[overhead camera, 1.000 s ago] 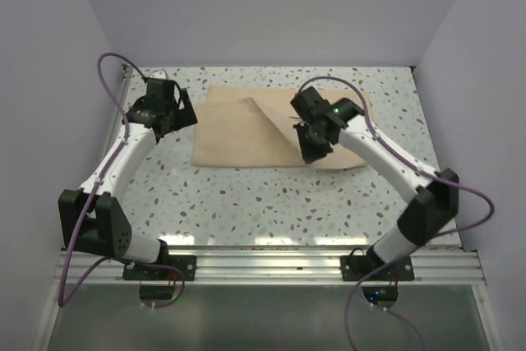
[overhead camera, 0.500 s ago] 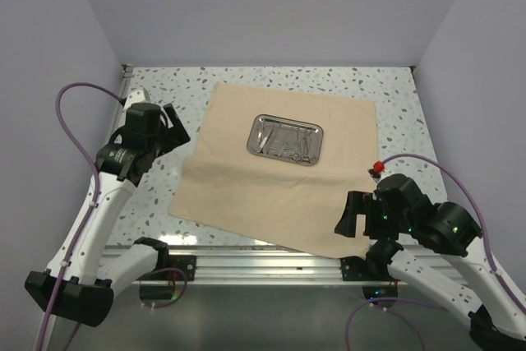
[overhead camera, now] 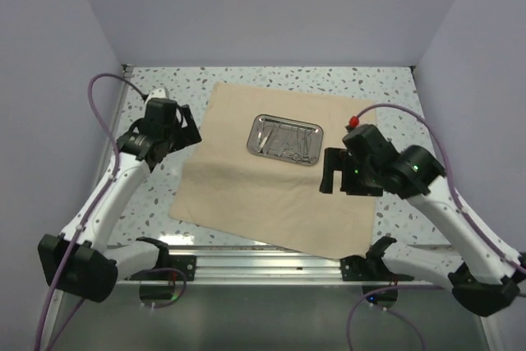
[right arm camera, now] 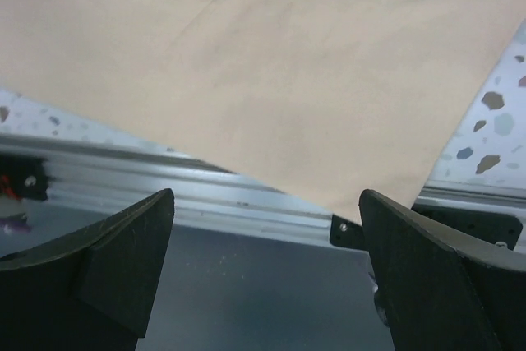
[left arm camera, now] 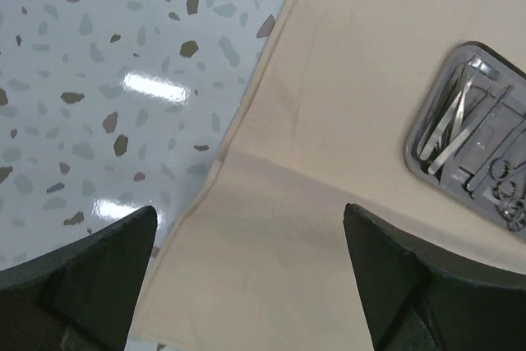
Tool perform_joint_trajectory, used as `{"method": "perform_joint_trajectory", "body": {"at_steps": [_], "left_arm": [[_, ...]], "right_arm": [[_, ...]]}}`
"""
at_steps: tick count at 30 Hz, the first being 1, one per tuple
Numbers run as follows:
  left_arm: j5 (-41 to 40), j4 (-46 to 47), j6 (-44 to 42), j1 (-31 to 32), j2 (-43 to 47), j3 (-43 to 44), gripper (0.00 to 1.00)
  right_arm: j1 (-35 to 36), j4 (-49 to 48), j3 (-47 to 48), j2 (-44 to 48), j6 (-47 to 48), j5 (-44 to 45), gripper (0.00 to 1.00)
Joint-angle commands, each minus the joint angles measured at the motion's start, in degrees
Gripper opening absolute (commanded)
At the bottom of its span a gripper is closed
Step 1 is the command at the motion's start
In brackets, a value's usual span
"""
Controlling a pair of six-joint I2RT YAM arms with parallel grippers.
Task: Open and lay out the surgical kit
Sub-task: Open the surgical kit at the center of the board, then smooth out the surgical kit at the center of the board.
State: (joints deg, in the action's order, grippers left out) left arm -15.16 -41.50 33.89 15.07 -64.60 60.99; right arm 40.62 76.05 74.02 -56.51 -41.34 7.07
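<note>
The cloth wrap (overhead camera: 263, 187) lies spread flat on the counter (overhead camera: 394, 88), with its near corner over the front rail (overhead camera: 246, 256). The steel tray (overhead camera: 251, 137) sits exposed on its far half and holds the instruments (left arm camera: 460, 117). Opening appears complete; withdrawing the arms remains. The left pincer (overhead camera: 189, 127) and right pincer (overhead camera: 327, 172) stand wide apart and empty.

Cloth (overhead camera: 271, 195) lies spread on the table (overhead camera: 156, 195), its near corner over the rail (overhead camera: 246, 256). Tray (left arm camera: 413, 154) sits on its far half, instruments (overhead camera: 286, 140) inside. Left gripper (overhead camera: 185, 129) hangs by its left edge, right gripper (overhead camera: 329, 172) over its right side.
</note>
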Motion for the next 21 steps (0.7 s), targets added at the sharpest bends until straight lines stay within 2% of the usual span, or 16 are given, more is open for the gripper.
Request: {"method": "perform_joint_trajectory", "body": {"at_steps": [1,3,4,5,7,13,17,21], "left_arm": [[0.74,10.64,-7.25,-0.39,-11.02,5.44,1.00],[1.88,13.00,-9.36,-2.06,-17.02,11.15,1.00],[2.41,13.80,-9.89,-2.85,-22.88,13.17,1.00],[3.20,14.51,-10.24,-4.42,-25.81,17.28,1.00],[5.13,17.05,-11.21,-5.83,-33.70,21.34,1.00],[9.79,17.94,-13.32,-9.26,-53.31,42.15,1.00],[13.39,17.15,-12.71,-10.23,-62.56,49.92,0.99],[17.70,18.73,-12.36,-10.68,-68.81,53.26,0.96]], "right_arm": [[-4.90,-7.13,4.36,-10.88,5.21,6.11,0.98],[-11.06,-9.68,4.99,-16.93,7.59,2.61,0.98],[-17.44,-12.65,4.73,-18.27,8.03,0.86,0.98],[-20.38,-14.42,4.73,-19.68,8.38,-1.07,0.97],[-26.52,-18.12,5.60,-23.80,8.73,-1.19,0.95],[-36.46,-22.69,10.18,-34.08,6.81,5.50,0.89],[-42.45,-29.54,9.83,-39.19,4.96,2.95,0.85],[-43.70,-32.10,11.32,-46.12,5.22,5.31,0.81]]}}
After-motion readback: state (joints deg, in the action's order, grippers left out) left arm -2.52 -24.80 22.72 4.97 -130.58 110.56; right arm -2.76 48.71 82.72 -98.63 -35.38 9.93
